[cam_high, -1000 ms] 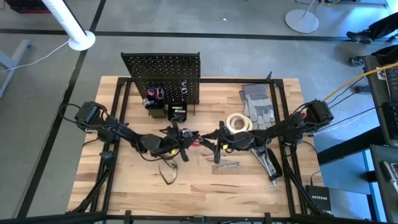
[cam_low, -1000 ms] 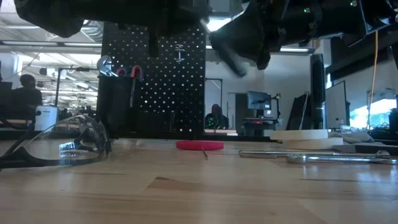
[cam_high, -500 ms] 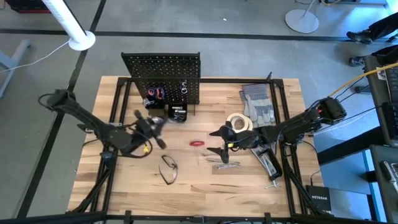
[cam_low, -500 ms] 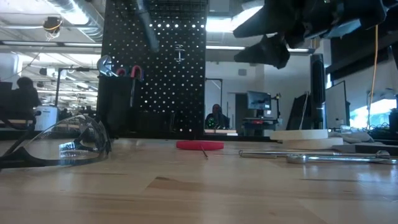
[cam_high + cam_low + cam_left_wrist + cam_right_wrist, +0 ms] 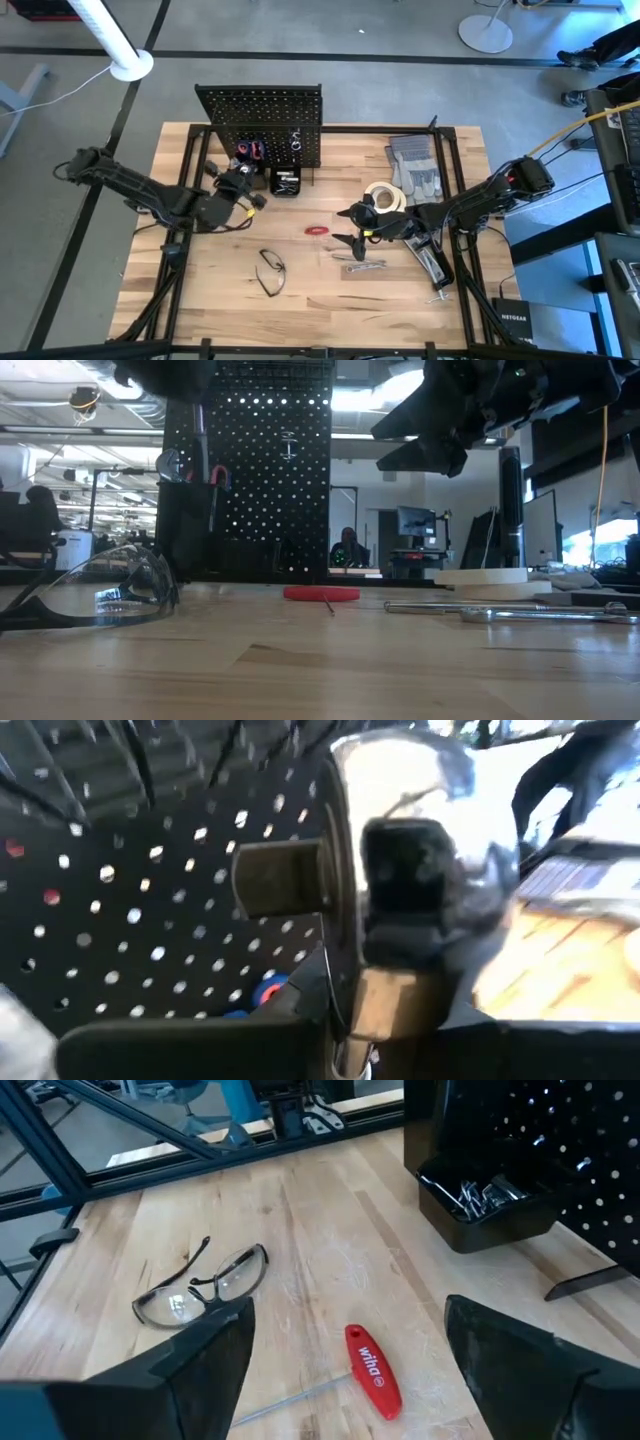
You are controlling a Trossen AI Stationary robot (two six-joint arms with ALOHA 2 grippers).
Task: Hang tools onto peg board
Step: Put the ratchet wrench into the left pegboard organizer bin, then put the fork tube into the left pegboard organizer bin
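My left gripper (image 5: 243,190) is up beside the peg board's (image 5: 262,120) left bin, shut on a silvery tool (image 5: 400,870) with brass-coloured parts. The tool's slim shaft (image 5: 200,425) hangs in front of the board (image 5: 250,490). My right gripper (image 5: 345,227) hovers open at mid-table, above a red-handled tool (image 5: 373,1370) that lies flat on the wood (image 5: 316,230). Black-framed safety glasses (image 5: 270,270) rest nearer the front. A white tape roll (image 5: 383,197) lies flat behind the right gripper. My left gripper holds the silvery tool close in front of its wrist camera, where the shiny head (image 5: 400,870) fills the view. The place where the fingers meet it is hidden by the tool itself. The tool is lifted clear of the table, its shaft pointing down.
Grey work gloves (image 5: 413,168) lie at the back right. Loose silver tools (image 5: 360,263) lie on the wood just in front of the right gripper. Small black bins (image 5: 485,1205) with tools stand on the board's front. Bare wood stretches along the front left.
Both grippers were together at mid-table. My right gripper has opened, let go and drawn back a little toward the table's right edge. My left gripper has carried the silvery tool toward the left and then up and toward the far edge, to the peg board.
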